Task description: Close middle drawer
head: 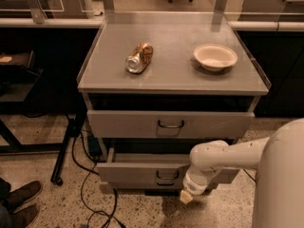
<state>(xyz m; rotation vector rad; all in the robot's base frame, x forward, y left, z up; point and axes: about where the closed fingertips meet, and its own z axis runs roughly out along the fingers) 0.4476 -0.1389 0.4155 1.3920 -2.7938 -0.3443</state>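
The middle drawer (137, 173) is a wide, shallow grey drawer with a small curved handle (167, 175). It stands pulled out from the grey cabinet, below the taller-fronted top drawer (128, 124). My white arm (223, 158) reaches in from the right across the drawer's right half. My gripper (186, 197) hangs just below the drawer's front panel, a little right of the handle, close to the floor. The lowest drawer front is hidden under the open drawer.
A crushed can (139, 57) lies on its side and a cream bowl (215, 57) sits on the cabinet top (173, 77). Black cables (83, 179) trail on the speckled floor at left. A shoe (21, 194) shows at the lower left. Dark table legs (64, 151) stand left of the cabinet.
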